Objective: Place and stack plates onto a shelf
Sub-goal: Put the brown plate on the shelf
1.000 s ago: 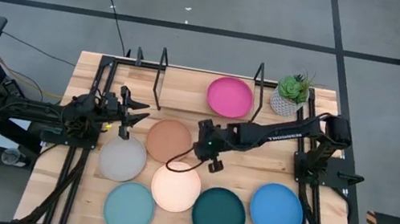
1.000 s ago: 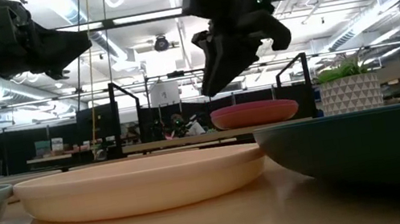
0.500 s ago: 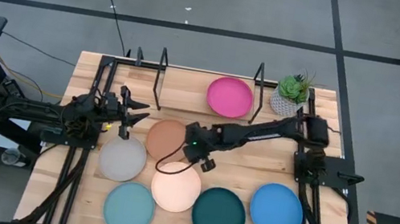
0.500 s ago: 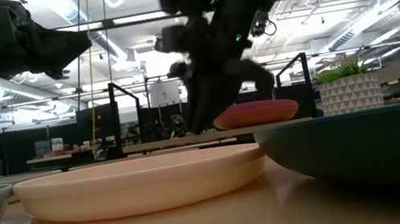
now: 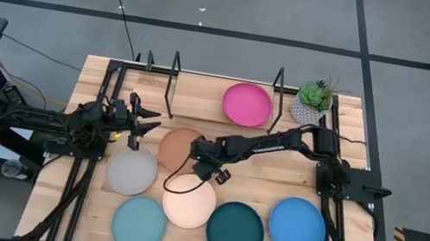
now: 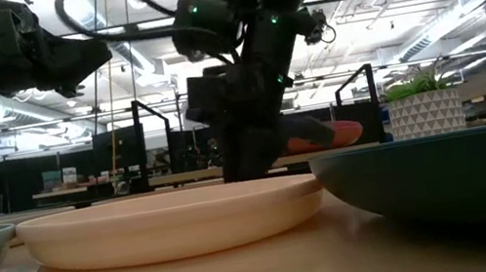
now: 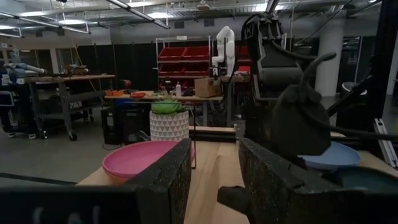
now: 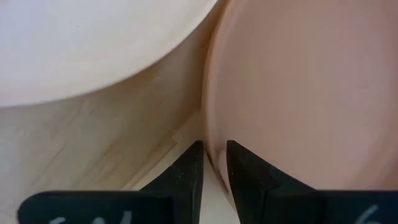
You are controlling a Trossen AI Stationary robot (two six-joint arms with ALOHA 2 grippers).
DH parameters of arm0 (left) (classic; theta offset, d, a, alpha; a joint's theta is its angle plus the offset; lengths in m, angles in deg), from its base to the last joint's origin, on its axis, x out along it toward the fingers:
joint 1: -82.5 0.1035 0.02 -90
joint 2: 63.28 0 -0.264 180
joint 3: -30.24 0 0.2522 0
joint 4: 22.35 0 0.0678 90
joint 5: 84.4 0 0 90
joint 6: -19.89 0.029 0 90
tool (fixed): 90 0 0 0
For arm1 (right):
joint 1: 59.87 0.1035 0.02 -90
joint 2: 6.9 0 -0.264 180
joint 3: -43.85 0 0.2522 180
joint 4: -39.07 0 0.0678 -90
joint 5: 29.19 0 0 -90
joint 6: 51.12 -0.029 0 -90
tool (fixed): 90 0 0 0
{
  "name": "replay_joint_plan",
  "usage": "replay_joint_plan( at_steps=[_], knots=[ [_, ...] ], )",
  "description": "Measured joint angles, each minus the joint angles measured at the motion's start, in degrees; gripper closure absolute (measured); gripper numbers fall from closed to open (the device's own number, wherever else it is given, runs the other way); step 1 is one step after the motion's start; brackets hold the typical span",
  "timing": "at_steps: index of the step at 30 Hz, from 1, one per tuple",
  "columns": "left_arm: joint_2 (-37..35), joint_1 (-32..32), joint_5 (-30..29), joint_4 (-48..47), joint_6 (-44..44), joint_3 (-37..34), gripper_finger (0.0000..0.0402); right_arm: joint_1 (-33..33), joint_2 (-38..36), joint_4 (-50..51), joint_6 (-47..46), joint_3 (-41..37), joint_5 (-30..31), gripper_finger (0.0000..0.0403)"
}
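A tan plate (image 5: 176, 148) lies flat on the table's middle. My right gripper (image 8: 213, 149) has come down at its right rim, also seen in the high view (image 5: 203, 157) and behind the cream plate (image 6: 169, 222) in the low view (image 6: 246, 155). It is closing on that rim. The magenta plate (image 5: 247, 104) lies by the black wire shelf (image 5: 175, 72) at the far edge. Grey (image 5: 132, 170), light blue (image 5: 138, 223), dark teal (image 5: 235, 231) and bright blue (image 5: 297, 225) plates lie flat nearer. My left gripper (image 5: 141, 120) hovers open at the table's left. No orange plate shows. My right gripper is around the tan plate's right rim (image 8: 210, 144), one finger (image 8: 189, 169) outside on the table side and one finger (image 8: 244, 174) inside the plate. The fingers come from the table's right, slanting down. The plate lies flat on the table.
A small potted plant (image 5: 314, 100) stands at the far right corner beside the shelf. The cream plate (image 5: 188, 201) lies close to the tan plate's near side. The shelf's upright posts (image 5: 278, 84) rise at the far edge. Bare wood shows between the plates and the shelf.
My right gripper has travelled toward the table's left and down, from above the table's middle to the tan plate's right rim. The plates have stayed where they were.
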Motion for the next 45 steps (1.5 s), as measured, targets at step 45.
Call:
replay_joint_plan(
  at_steps=[45],
  knots=[
    [0.0,0.0,0.0,-0.1,0.0,0.0,0.0260,-11.3,-9.2,-11.4,-9.7,-1.0,-4.4,0.0383]
  ],
)
